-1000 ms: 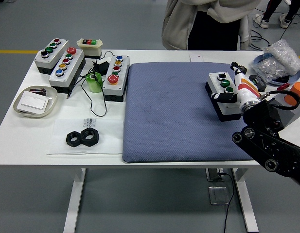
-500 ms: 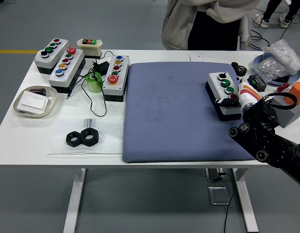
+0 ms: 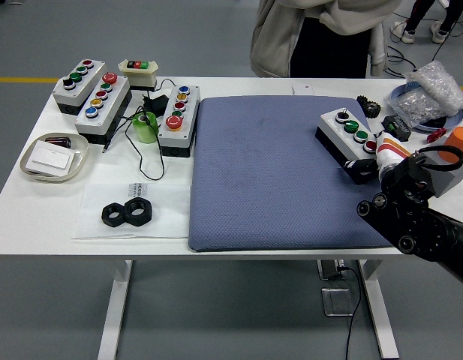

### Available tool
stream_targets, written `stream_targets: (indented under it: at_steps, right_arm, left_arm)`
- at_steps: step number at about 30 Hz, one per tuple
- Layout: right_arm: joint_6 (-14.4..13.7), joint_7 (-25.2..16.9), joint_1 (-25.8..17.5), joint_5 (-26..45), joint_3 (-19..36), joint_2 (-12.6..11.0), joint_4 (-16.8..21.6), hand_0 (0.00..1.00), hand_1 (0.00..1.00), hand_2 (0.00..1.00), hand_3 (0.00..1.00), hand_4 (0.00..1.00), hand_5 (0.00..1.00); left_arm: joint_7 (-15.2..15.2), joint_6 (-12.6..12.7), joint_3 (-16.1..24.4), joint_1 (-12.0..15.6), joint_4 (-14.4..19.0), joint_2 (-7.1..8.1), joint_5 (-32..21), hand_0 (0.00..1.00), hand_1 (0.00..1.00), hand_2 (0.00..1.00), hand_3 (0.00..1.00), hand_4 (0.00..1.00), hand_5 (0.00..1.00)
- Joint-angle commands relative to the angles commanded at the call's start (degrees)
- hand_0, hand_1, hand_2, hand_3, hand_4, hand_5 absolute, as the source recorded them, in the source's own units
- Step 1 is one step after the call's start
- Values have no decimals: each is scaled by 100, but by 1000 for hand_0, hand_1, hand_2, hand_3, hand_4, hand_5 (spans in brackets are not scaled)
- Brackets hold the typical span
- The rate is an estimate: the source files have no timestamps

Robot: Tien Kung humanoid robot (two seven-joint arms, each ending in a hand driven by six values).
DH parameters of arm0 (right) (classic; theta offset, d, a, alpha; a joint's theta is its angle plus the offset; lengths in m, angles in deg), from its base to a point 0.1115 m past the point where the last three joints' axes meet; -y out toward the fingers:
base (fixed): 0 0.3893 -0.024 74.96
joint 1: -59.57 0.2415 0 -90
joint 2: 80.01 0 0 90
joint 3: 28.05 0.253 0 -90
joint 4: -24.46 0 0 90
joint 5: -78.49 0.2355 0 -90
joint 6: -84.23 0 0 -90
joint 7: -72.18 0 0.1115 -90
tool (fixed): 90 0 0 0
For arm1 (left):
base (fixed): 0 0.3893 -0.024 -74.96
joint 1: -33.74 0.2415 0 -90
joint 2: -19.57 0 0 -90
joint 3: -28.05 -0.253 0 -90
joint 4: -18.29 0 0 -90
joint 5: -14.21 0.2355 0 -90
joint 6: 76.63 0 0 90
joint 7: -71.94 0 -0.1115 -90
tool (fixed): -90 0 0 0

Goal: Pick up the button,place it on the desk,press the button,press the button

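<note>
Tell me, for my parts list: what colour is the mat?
Blue-grey mat, plain in the head view.

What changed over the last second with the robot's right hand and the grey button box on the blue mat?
The right hand drew back toward the mat's right edge, and the grey button box at its fingers turned, its near end swinging right. I cannot tell whether the hand grips it. The blue mat and the three button boxes at far left stayed put.
</note>
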Motion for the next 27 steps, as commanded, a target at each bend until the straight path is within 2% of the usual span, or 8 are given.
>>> stream_targets:
  at_steps: [4,5,12,18,20,22,27]
  right_arm:
    - [-104,19,-23,-202,-24,-61,98,441,382,480,684,847,109]
    - [-129,20,-24,-253,-32,-82,129,401,350,447,650,824,96]
    - [-233,6,-41,-480,-61,-216,348,377,328,433,624,814,88]
    - [-349,-173,-144,-529,-187,-484,874,375,323,430,613,804,83]
    - [-346,-553,-239,-301,-360,-834,1382,375,323,430,613,804,83]
    - [-312,-803,-274,-156,-464,-1036,1758,375,323,430,613,804,83]
    - [-66,-1858,-321,232,-743,-1544,2531,365,322,430,597,789,73]
  left_arm:
    - [5,-3,12,10,-2,0,15,761,792,868,789,562,998]
    - [-1,-2,2,8,-2,2,0,762,792,868,788,562,998]
    - [-34,1,-57,-11,-1,7,-95,762,792,868,789,562,998]
    - [-57,4,-100,-27,-4,4,-164,762,792,869,788,562,998]
    - [-69,6,-121,-25,-6,5,-204,762,792,869,788,562,998]
    - [-74,6,-129,-24,-6,7,-221,762,792,869,788,562,998]
    - [-69,2,-125,-16,-7,9,-214,762,792,868,788,562,998]
